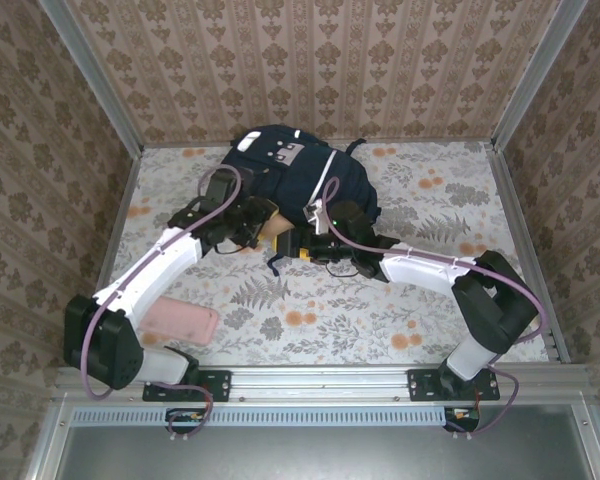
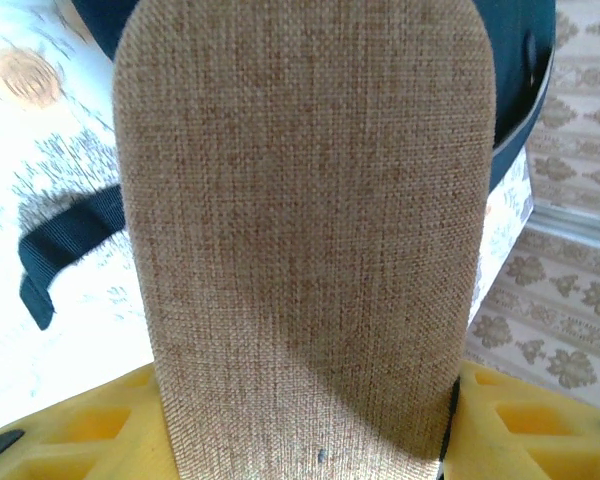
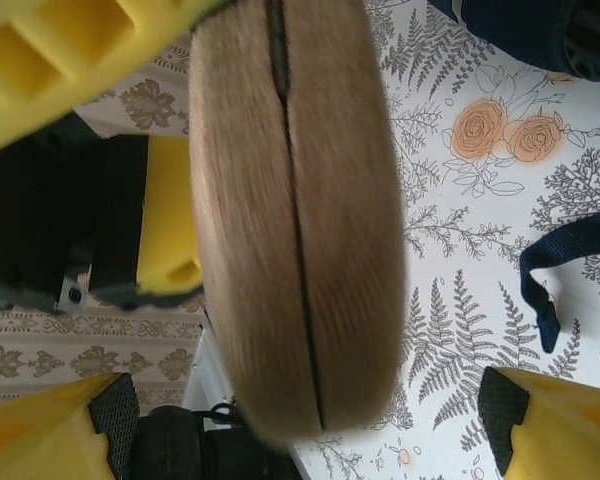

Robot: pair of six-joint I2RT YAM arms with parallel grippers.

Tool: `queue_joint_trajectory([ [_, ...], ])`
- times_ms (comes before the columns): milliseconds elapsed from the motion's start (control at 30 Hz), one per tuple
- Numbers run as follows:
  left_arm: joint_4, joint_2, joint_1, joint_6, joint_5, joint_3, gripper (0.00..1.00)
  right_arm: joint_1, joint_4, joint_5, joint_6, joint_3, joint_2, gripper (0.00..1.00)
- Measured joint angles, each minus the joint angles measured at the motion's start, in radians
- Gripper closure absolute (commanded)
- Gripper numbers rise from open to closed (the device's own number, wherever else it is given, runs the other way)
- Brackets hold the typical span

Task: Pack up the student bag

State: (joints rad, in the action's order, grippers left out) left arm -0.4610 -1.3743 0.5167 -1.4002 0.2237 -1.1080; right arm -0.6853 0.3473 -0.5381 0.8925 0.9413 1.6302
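The student bag (image 1: 315,175), navy with grey-white patches, lies at the back middle of the table. Its dark fabric also shows in the left wrist view (image 2: 525,90) and the right wrist view (image 3: 520,30). My left gripper (image 1: 248,225) (image 2: 305,445) is shut on a tan woven hard case (image 1: 272,228) (image 2: 300,220), held just in front of the bag. In the right wrist view the case (image 3: 295,220) stands edge-on with its seam showing. My right gripper (image 1: 310,243) (image 3: 315,430) is open, its fingers (image 3: 550,425) standing wide on either side of the case's end without touching it.
A pink flat case (image 1: 180,322) lies on the floral tablecloth (image 1: 380,310) by the left arm's base. A loose navy strap (image 2: 65,245) (image 3: 570,255) trails on the cloth near the bag. Patterned walls close in the back and both sides.
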Motion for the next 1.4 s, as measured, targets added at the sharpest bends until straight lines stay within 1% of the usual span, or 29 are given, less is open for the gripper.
queue_joint_trajectory([
  [100,0.0,-0.012,0.033,-0.014,0.0,-0.001,0.53,0.003,0.017,0.014,0.001,0.003,0.002,0.2],
  [200,0.003,-0.016,0.047,-0.021,0.0,-0.001,0.53,0.008,0.03,0.032,-0.005,0.006,0.002,0.44],
  [233,0.006,-0.016,0.048,-0.022,-0.002,-0.001,0.52,0.01,0.029,0.041,-0.009,0.005,0.002,0.55],
  [267,0.008,-0.016,0.048,-0.022,-0.003,-0.004,0.5,0.014,0.025,0.05,-0.007,0.005,0.002,0.63],
  [300,0.013,-0.016,0.047,-0.023,-0.003,-0.008,0.46,0.016,0.021,0.06,-0.006,0.004,0.002,0.7],
  [333,0.018,-0.016,0.047,-0.022,-0.008,-0.01,0.39,0.019,0.024,0.06,-0.009,0.002,0.001,0.76],
  [367,0.024,-0.016,0.047,-0.022,-0.01,-0.012,0.31,0.019,0.032,0.059,-0.011,0.002,-0.001,0.79],
  [433,0.026,-0.021,0.046,-0.008,-0.01,-0.023,0.19,0.019,0.039,0.072,-0.006,-0.002,-0.011,0.8],
  [467,0.023,-0.027,0.046,0.003,-0.009,-0.039,0.12,0.019,0.038,0.084,-0.008,-0.007,-0.02,0.82],
  [500,0.016,-0.038,0.046,0.019,-0.008,-0.064,0.07,0.02,0.034,0.098,-0.011,-0.016,-0.033,0.84],
  [533,0.003,-0.058,0.047,0.061,-0.007,-0.106,0.01,0.024,0.025,0.118,-0.015,-0.028,-0.052,0.86],
  [600,-0.032,-0.109,0.05,0.144,-0.015,-0.208,0.0,0.046,-0.021,0.162,-0.026,-0.052,-0.109,0.84],
  [733,-0.069,-0.237,0.055,0.373,-0.056,-0.448,0.0,0.156,-0.202,0.273,-0.05,-0.081,-0.275,0.8],
  [800,-0.094,-0.319,0.062,0.496,-0.081,-0.573,0.0,0.227,-0.309,0.346,-0.068,-0.087,-0.377,0.79],
  [867,-0.125,-0.402,0.072,0.586,-0.095,-0.682,0.0,0.29,-0.397,0.423,-0.094,-0.088,-0.469,0.78],
  [967,-0.164,-0.556,0.085,0.713,-0.101,-0.839,0.0,0.352,-0.509,0.512,-0.133,-0.088,-0.585,0.76],
  [1067,-0.185,-0.702,0.101,0.818,-0.116,-0.944,0.03,0.393,-0.579,0.563,-0.157,-0.089,-0.656,0.76],
  [1233,-0.213,-0.909,0.114,0.897,-0.122,-1.076,0.12,0.417,-0.647,0.584,-0.171,-0.1,-0.685,0.76],
  [1333,-0.221,-0.985,0.112,0.909,-0.105,-1.12,0.23,0.417,-0.672,0.584,-0.179,-0.11,-0.686,0.76],
  [1400,-0.221,-1.003,0.11,0.907,-0.09,-1.122,0.39,0.417,-0.681,0.584,-0.183,-0.116,-0.686,0.76],
])
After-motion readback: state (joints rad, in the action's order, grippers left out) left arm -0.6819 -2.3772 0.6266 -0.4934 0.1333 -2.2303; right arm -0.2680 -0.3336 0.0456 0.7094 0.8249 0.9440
